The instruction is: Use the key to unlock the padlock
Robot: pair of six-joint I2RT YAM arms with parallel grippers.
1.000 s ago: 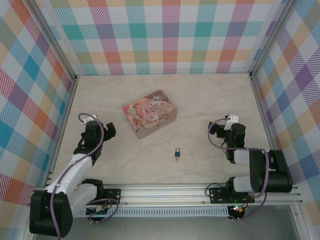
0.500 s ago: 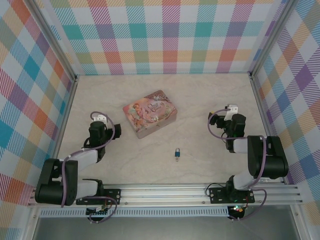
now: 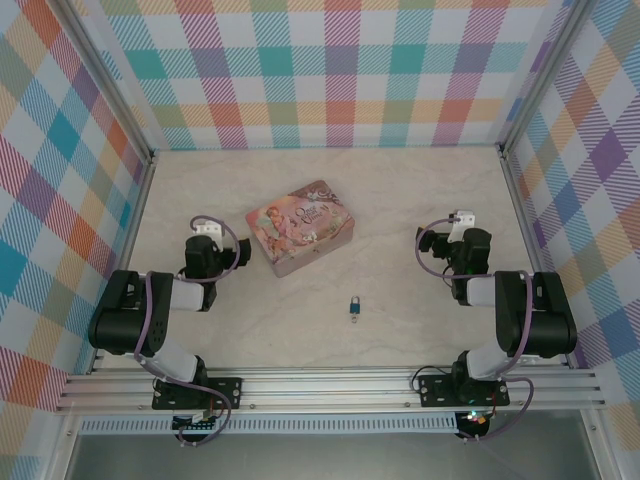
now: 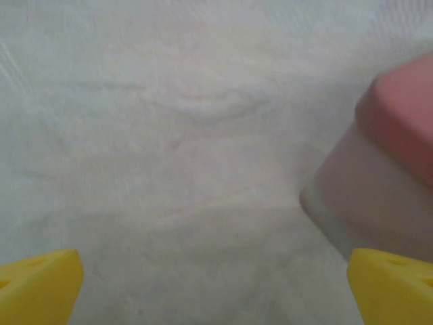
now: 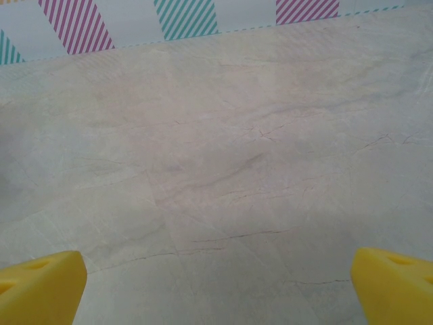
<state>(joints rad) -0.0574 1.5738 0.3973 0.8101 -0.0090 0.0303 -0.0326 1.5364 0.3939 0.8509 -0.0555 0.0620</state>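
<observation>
Padlock [image 3: 354, 307]: tiny blue body lying flat on the marble-look tabletop [image 3: 420, 200], at 5 o'clock from the pink illustrated tin [image 3: 301, 227] and apart from it, roughly between the two arms and touched by neither. We see a pale speck at its 6 o'clock end, but it is too small to call as shackle or key. We cannot pick out the key as a separate thing from overhead.

Left gripper [image 3: 212, 256]: sits at 9 o'clock of the tin, near it. Its arm is folded back on itself, so the fingers are hard to make out from above. In the left wrist view the left gripper [image 4: 216, 291] has yellow fingertips [image 4: 37, 288] cut off at the bottom corners, spread wide apart with bare tabletop between them and nothing held. A blurred pink and pale corner of the tin [image 4: 385, 176] comes in at 3 o'clock, partly out of frame. We cannot tell whether the fingertip beside it touches it.

Right gripper [image 3: 440, 250]: at 3 o'clock of the tin and well apart from it, at about 1 to 2 o'clock of the padlock. From above the wrist body hides most of the fingers. In the right wrist view the right gripper [image 5: 216, 291] also shows yellow fingertips [image 5: 40, 284] clipped at the bottom corners, wide apart and holding nothing, over veined tabletop. A striped strip of the plaid wall [image 5: 67, 24] runs along 12 o'clock.
</observation>
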